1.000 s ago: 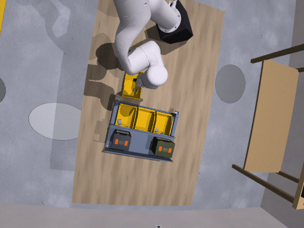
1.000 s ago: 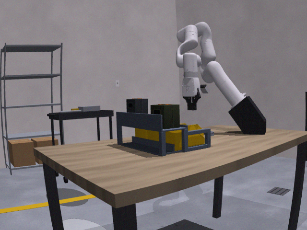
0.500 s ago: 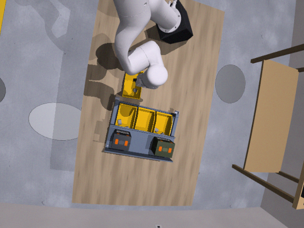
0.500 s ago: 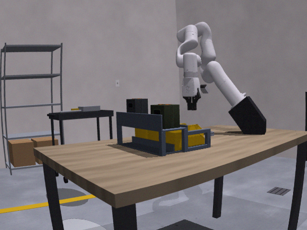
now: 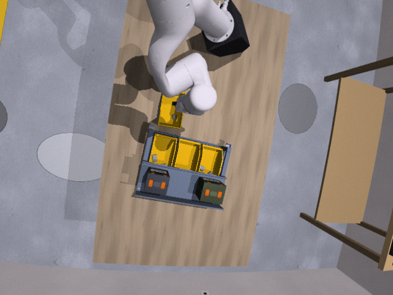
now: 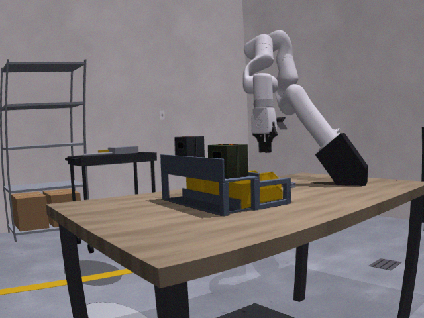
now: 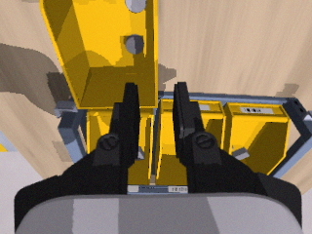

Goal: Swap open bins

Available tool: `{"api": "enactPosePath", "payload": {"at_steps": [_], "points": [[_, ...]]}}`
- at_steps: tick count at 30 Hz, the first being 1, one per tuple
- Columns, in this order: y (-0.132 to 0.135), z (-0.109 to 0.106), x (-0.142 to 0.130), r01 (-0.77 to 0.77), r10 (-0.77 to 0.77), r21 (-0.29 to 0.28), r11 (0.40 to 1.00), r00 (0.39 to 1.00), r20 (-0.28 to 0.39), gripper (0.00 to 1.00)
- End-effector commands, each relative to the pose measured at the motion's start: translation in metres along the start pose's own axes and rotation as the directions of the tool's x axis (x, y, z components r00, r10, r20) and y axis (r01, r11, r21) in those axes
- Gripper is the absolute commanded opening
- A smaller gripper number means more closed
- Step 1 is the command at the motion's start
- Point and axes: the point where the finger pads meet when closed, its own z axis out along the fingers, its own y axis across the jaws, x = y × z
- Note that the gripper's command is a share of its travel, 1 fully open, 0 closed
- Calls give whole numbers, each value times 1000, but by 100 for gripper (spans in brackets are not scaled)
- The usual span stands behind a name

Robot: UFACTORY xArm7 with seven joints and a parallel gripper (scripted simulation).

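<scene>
The pincer (image 5: 183,106) (image 6: 265,148) (image 7: 156,98) is being held partly open, its fingers standing apart by a modest gap, and nothing is being gripped. It is being kept pointed downward, above the level of the yellow bins. Beneath it and toward one side, the bin of parts (image 5: 166,118) (image 7: 104,31) is being supported by the table (image 5: 177,235) (image 6: 239,239) (image 7: 219,49), near the front of the shelf (image 5: 180,182) (image 6: 191,169) (image 7: 219,97). Two round grey parts (image 7: 135,45) are being shown inside it in the wrist view.

The empty bin (image 5: 187,153) (image 7: 168,146) is being held in the shelf's middle place, between two other bins. In the top view, grey pieces are being contained by the left-hand bin (image 5: 163,147) (image 7: 97,129) and by the right-hand bin (image 5: 210,158) (image 7: 263,122). Farther back, a dark grey box (image 5: 156,184) (image 6: 185,146) and a green box (image 5: 210,192) (image 6: 230,160) are being carried on the shelf's upper board, well apart. The white arm (image 5: 171,34) (image 6: 308,112) is being borne by a black base (image 5: 236,47) (image 6: 342,167) at the table's far end in the exterior view.
</scene>
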Motion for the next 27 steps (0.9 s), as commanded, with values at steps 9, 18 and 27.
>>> {"api": "enactPosePath", "payload": {"at_steps": [9,18,27], "points": [[0,13,-1,0,0,0,1000,1000,3,26],[0,27,-1,0,0,0,1000,1000,3,26],[0,46,-2,0,0,0,1000,1000,3,26]]}}
